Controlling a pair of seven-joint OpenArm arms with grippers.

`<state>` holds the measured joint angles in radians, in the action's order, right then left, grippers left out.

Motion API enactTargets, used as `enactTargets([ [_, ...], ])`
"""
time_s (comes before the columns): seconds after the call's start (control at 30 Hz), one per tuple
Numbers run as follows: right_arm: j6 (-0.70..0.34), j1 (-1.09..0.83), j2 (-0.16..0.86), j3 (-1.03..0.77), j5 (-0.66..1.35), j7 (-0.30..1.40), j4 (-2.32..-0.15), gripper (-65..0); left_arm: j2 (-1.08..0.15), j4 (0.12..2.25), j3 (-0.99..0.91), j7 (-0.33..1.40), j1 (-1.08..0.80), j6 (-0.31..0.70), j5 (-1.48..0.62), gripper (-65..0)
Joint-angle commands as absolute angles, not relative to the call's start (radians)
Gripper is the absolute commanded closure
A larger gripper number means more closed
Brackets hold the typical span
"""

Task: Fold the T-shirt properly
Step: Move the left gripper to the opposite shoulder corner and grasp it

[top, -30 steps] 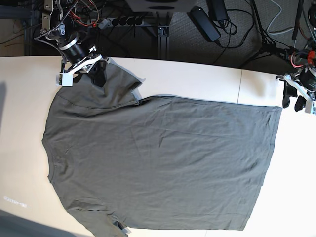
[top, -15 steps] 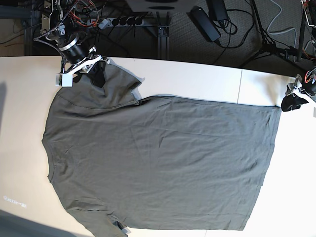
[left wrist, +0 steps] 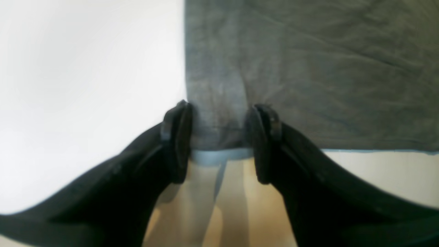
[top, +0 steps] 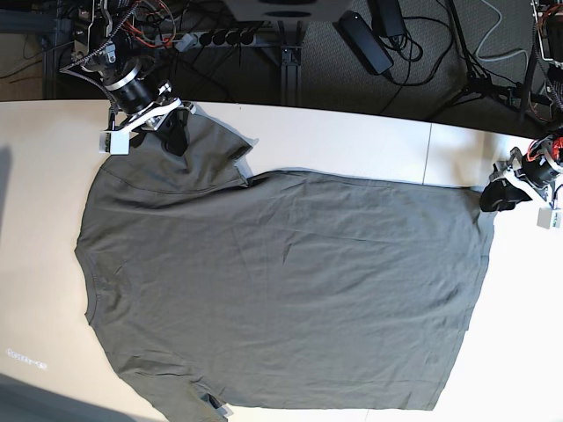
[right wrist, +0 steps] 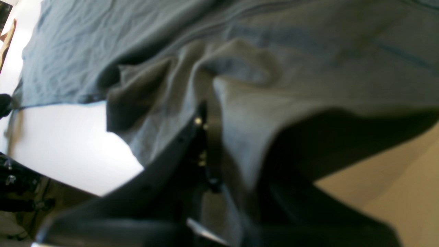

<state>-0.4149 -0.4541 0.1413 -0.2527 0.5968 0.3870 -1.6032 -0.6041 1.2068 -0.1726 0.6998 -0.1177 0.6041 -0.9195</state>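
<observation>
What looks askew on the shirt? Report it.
The T-shirt lies mostly flat on the table, but its far sleeve is bunched and lifted where the right gripper pinches it. The near sleeve runs off the picture's bottom edge. The left gripper straddles the hem corner, jaws open.

Between my left fingers (left wrist: 178,144) lies only the corner of the shirt (top: 281,290), with bare table (left wrist: 85,68) off to their left side. My right fingers (right wrist: 202,144) are buried in bunched sleeve cloth, open tabletop beyond it.
</observation>
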Motion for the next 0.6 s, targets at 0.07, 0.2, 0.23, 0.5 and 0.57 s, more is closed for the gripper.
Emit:
enactTargets([
  [0.07, -0.441, -0.457, 0.149, -0.255, 0.583, 0.400, -1.611, 0.0, -0.618, 1.208, -0.166, 0.730, -0.102, 0.618, -0.892, -32.0],
  [0.2, -0.441, -0.457, 0.149, -0.255, 0.583, 0.400, -1.611, 0.0, -0.615, 1.208, -0.139, 0.730, -0.100, 0.618, -0.892, -32.0],
  [0.23, -0.441, -0.457, 0.149, -0.255, 0.583, 0.400, -1.611, 0.0, -0.611, 1.208, -0.131, 0.730, -0.100, 0.618, -0.892, -32.0],
  [0.5, -0.441, -0.457, 0.149, -0.255, 0.583, 0.400, -1.611, 0.0, -0.579, 1.208, -0.110, 0.730, -0.099, 0.618, -0.893, -31.9],
  [0.57, -0.441, -0.457, 0.149, -0.255, 0.583, 0.400, -1.611, 0.0, -0.572, 1.208, -0.110, 0.729, -0.099, 0.618, -0.893, -31.8],
])
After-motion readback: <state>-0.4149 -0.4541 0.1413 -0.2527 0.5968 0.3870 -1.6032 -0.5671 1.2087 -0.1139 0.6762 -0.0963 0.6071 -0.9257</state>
